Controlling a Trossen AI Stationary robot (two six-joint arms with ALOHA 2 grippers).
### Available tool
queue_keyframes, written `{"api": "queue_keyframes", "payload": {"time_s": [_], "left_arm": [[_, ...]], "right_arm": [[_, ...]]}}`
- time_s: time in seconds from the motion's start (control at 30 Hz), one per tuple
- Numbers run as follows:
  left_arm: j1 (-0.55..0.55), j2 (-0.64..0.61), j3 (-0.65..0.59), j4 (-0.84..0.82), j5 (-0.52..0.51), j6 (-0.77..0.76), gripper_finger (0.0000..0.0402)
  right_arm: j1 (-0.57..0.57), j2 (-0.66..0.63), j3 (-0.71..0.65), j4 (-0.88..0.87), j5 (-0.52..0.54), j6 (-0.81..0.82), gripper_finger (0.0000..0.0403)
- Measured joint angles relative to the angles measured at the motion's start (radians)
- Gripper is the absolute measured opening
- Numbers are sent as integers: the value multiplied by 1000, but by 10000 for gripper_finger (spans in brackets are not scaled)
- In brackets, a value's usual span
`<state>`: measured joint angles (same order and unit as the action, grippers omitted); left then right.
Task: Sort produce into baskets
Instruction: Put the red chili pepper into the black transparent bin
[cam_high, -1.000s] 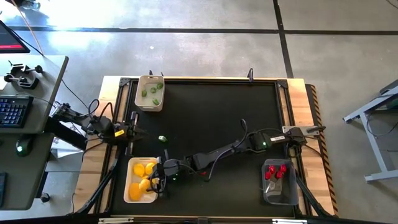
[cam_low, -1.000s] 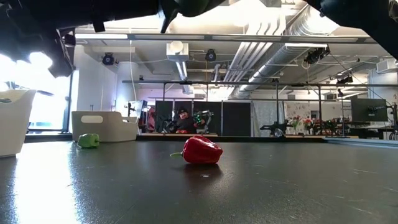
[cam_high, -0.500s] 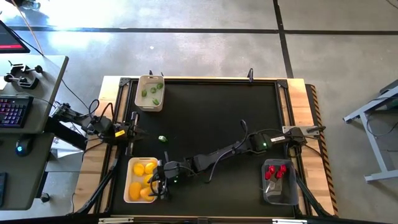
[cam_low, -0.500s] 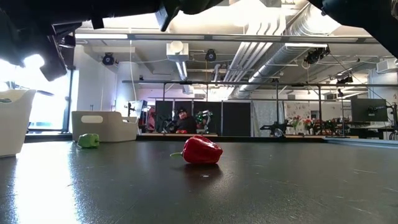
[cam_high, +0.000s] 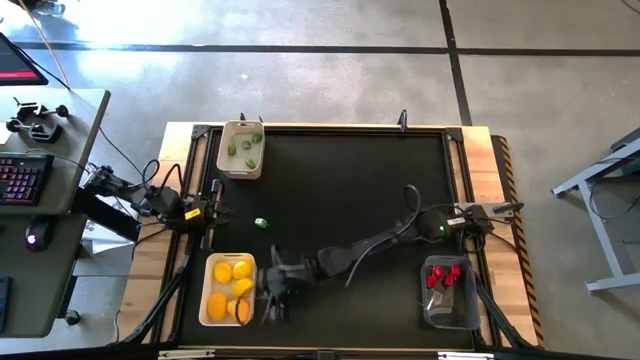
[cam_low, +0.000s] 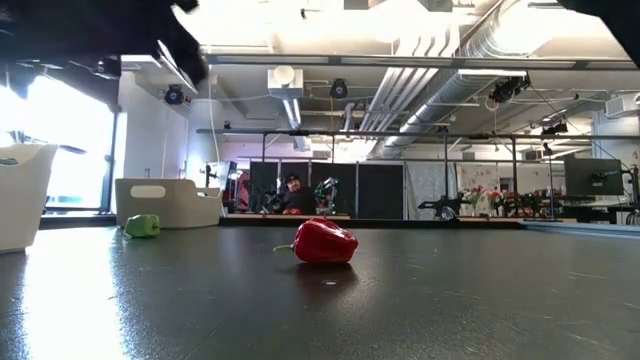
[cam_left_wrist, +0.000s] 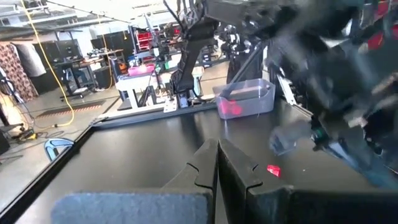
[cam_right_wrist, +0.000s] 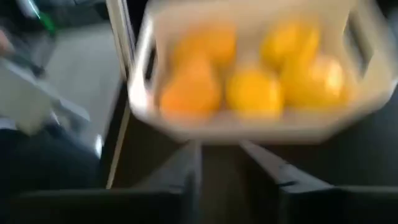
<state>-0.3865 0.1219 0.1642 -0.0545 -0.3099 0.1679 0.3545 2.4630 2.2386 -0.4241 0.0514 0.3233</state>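
Observation:
My right gripper (cam_high: 268, 298) hovers at the near left of the table, just right of the white tray (cam_high: 204, 290) that holds several yellow-orange lemons (cam_right_wrist: 255, 90). Its fingers (cam_right_wrist: 189, 168) stand apart with nothing between them. A red pepper (cam_low: 322, 242) lies on its side on the black table top, and a green piece (cam_high: 261, 223) lies farther left. My left gripper (cam_high: 213, 213) waits shut at the table's left edge, level and touching nothing.
A beige tub (cam_high: 222, 150) with green pieces stands at the far left corner. A transparent bin (cam_high: 448, 312) with red pieces stands at the near right. My right arm stretches across the near half of the table. The far middle and right of the black top are free.
My right gripper has risen from over the lemon tray's right rim and drawn back a little toward the table's right edge, tipping up toward level. It shows blurred now. The lemons in the tray lie in a slightly different arrangement than before.

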Motion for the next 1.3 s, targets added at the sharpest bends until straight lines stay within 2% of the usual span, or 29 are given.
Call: {"api": "queue_keyframes", "payload": {"time_s": [0.1,0.17,0.27,0.43,0.57,0.77,0.9,1.3], "left_arm": [[0,0,0,-1,0,-2,0],[0,0,-3,3,0,-9,0],[0,0,-22,21,0,-18,0],[0,4,-89,141,0,-26,0],[0,3,-122,220,0,-32,0],[0,4,-151,260,-3,-35,0],[0,4,-151,262,-6,-35,0],[0,4,-151,255,-8,-35,0]], "right_arm": [[25,0,-2,-131,17,62,30],[43,-2,-1,-203,43,105,12],[69,-3,-1,-341,87,205,33],[104,-26,-1,-597,153,383,63],[107,-26,-1,-722,184,461,101],[83,-25,-1,-797,248,486,180],[62,-25,-2,-829,248,463,211],[30,-24,-111,-731,112,430,216]]}}
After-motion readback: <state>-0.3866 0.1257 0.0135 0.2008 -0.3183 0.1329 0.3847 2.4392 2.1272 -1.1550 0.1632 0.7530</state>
